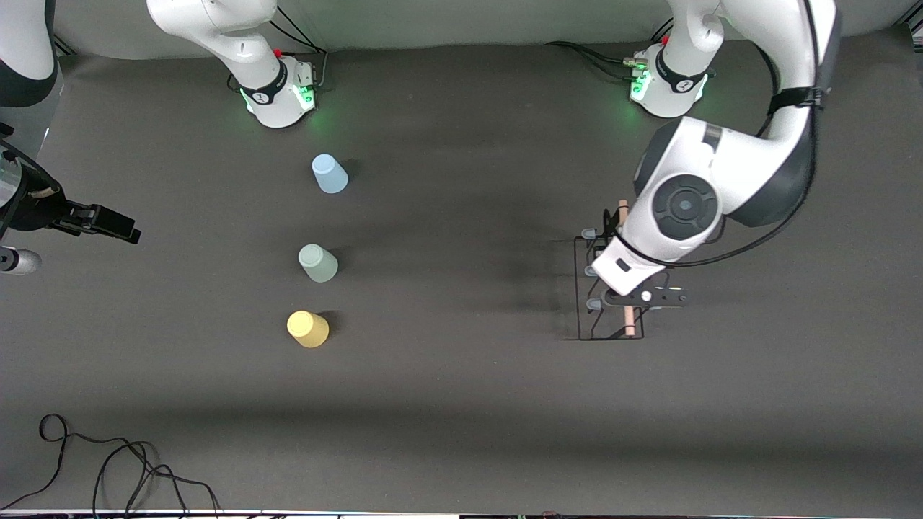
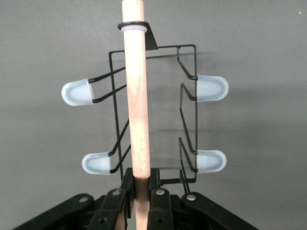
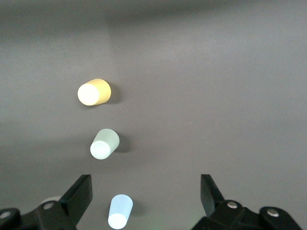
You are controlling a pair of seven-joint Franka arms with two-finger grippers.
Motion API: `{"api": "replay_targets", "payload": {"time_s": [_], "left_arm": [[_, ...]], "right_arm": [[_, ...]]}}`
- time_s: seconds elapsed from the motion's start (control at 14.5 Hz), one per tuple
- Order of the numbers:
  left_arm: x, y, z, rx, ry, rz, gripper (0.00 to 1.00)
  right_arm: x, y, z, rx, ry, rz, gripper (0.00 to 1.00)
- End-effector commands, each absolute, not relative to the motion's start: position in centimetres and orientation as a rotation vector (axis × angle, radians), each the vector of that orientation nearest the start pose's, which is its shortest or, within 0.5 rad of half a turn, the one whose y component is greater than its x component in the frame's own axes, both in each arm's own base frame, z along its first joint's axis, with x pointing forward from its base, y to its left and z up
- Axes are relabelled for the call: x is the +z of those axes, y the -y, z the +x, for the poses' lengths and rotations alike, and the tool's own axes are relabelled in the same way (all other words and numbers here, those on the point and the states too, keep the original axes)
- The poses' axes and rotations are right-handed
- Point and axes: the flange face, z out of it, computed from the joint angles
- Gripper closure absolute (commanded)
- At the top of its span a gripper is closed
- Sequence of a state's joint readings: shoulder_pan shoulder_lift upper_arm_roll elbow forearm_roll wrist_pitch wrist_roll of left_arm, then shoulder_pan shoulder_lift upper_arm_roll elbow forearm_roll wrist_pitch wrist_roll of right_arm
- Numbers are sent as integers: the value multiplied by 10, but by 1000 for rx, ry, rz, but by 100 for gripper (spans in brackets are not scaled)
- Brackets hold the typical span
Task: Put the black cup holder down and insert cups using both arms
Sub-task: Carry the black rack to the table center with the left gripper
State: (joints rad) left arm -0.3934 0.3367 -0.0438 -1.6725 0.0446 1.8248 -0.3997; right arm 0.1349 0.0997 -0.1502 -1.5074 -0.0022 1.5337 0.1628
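Observation:
The black cup holder (image 1: 629, 322) is held in the air toward the left arm's end of the table, its pegs tipped with pale caps. My left gripper (image 1: 639, 296) is shut on its wooden rod handle; in the left wrist view the holder (image 2: 136, 96) rises from the left gripper (image 2: 142, 182). Three cups stand upside down in a row toward the right arm's end: light blue (image 1: 329, 174), grey-green (image 1: 318, 263), and yellow (image 1: 308, 329) nearest the front camera. My right gripper (image 1: 119, 225) is open and empty, up in the air. The right wrist view shows the right gripper (image 3: 146, 184) above the blue (image 3: 120, 211), grey-green (image 3: 104, 143) and yellow (image 3: 94, 92) cups.
A loose black cable (image 1: 108, 468) lies at the table's front corner on the right arm's end. The two arm bases (image 1: 281, 94) (image 1: 667, 86) stand along the back edge. A grey cylinder (image 1: 18, 261) shows at the view's edge.

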Motion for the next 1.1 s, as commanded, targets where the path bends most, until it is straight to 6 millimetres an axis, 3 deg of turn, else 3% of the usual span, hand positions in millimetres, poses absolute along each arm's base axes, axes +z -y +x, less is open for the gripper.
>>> {"api": "replay_targets", "payload": {"time_s": [0.0,0.28,0.48,0.69,0.9,1.04], "left_arm": [[398,277,548,215,-75,-3050,100],[395,311,533,204,-3,-3081,100],[398,367,515,137,75,-3099,100],[404,408,504,115,96,-3125,100],[408,463,483,84,39,-3167,100],[403,484,478,72,101,-3219,100]], "right_arm": [[599,8,577,112,-251,-3166,0],[598,8,576,122,-251,-3166,0],[598,8,576,122,-251,-3166,0],[598,8,576,122,-251,-3166,0],[598,9,576,122,-253,-3166,0],[598,9,576,122,-253,-3166,0]]}}
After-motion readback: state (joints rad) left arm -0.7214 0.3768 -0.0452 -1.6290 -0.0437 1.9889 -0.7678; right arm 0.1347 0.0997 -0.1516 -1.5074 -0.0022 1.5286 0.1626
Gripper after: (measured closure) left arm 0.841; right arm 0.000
